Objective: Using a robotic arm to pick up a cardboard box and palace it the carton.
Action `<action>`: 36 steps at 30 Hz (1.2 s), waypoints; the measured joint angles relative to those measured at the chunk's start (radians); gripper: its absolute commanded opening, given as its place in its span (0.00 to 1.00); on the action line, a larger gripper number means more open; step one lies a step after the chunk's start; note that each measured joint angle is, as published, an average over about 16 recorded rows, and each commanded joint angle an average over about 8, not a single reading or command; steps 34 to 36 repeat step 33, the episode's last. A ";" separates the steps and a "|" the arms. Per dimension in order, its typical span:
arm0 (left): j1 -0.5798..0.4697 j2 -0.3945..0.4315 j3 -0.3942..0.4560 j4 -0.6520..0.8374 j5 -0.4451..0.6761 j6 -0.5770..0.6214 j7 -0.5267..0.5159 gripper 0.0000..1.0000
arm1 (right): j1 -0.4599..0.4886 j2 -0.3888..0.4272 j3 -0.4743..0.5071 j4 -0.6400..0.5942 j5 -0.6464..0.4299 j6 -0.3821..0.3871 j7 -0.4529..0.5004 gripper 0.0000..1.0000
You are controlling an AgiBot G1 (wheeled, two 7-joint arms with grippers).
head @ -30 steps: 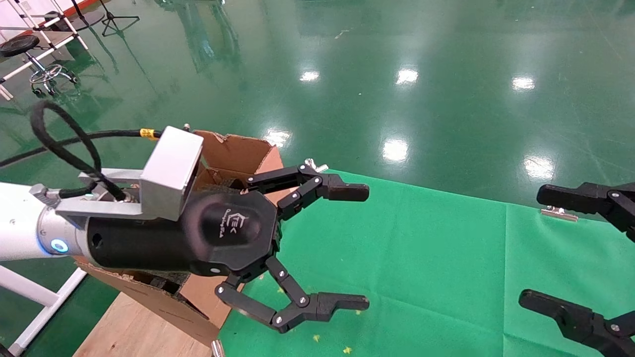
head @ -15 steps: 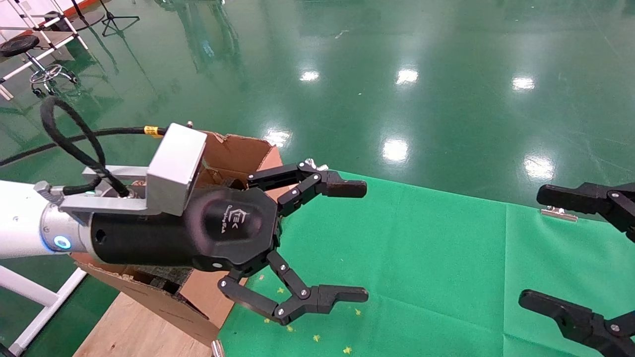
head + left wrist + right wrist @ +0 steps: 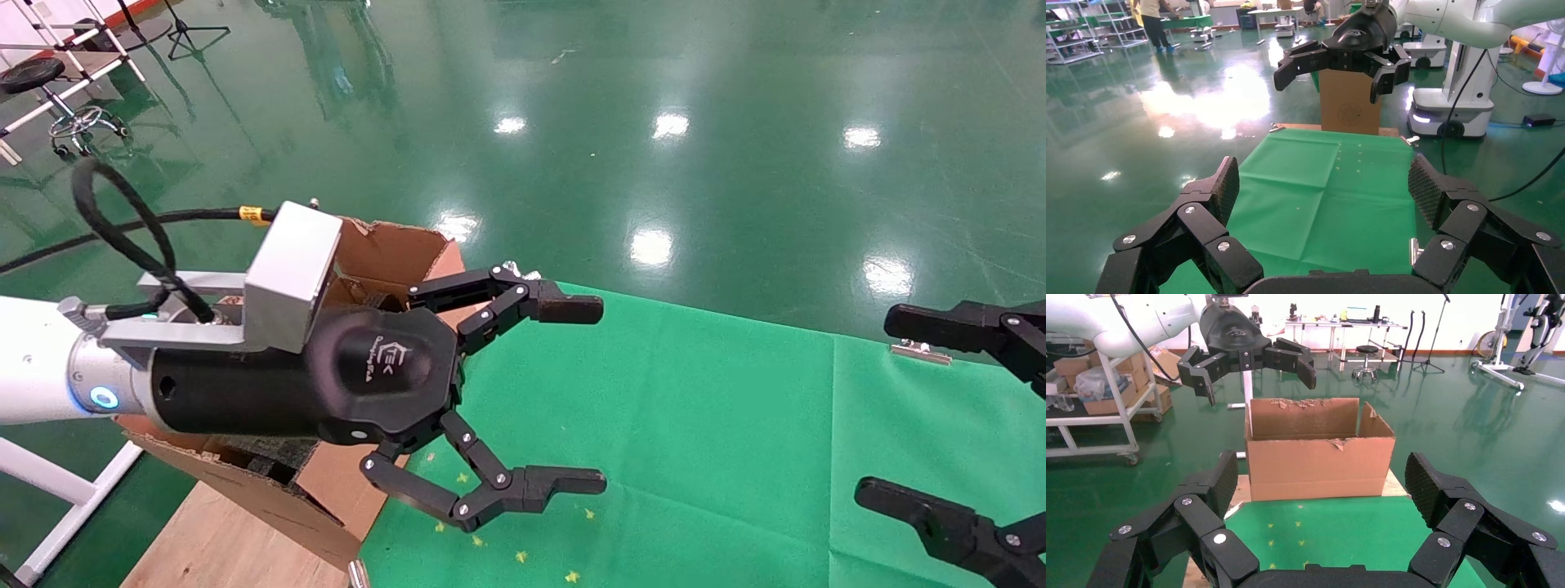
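My left arm, white with a silver wrist and a blue light ring, holds its black gripper (image 3: 603, 395) open and empty in the air, partly over the carton's near side and the green cloth. The carton (image 3: 392, 249) is large, brown and torn-edged, with dark foam inside; it also shows in the right wrist view (image 3: 1318, 459). A closed brown cardboard box (image 3: 1350, 107) with a round mark on its face stands upright past the cloth's far end, behind my right gripper (image 3: 1330, 79). My right gripper (image 3: 882, 406) is open and empty at the right edge.
A green cloth (image 3: 695, 408) covers the table, with small yellow marks near the carton. The carton rests on a wooden board (image 3: 221, 539). A white robot base (image 3: 1444, 116) stands beyond the upright box. Shiny green floor surrounds the table.
My left gripper has shifted slightly sideways and stays open. The right gripper has not moved.
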 measured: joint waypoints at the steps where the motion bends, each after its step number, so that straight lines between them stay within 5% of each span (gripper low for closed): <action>1: 0.000 0.000 0.000 0.000 0.000 0.000 0.000 1.00 | 0.000 0.000 0.000 0.000 0.000 0.000 0.000 1.00; 36: -0.002 0.000 0.001 0.002 0.002 0.000 0.000 1.00 | 0.000 0.000 0.000 0.000 0.000 0.000 0.000 1.00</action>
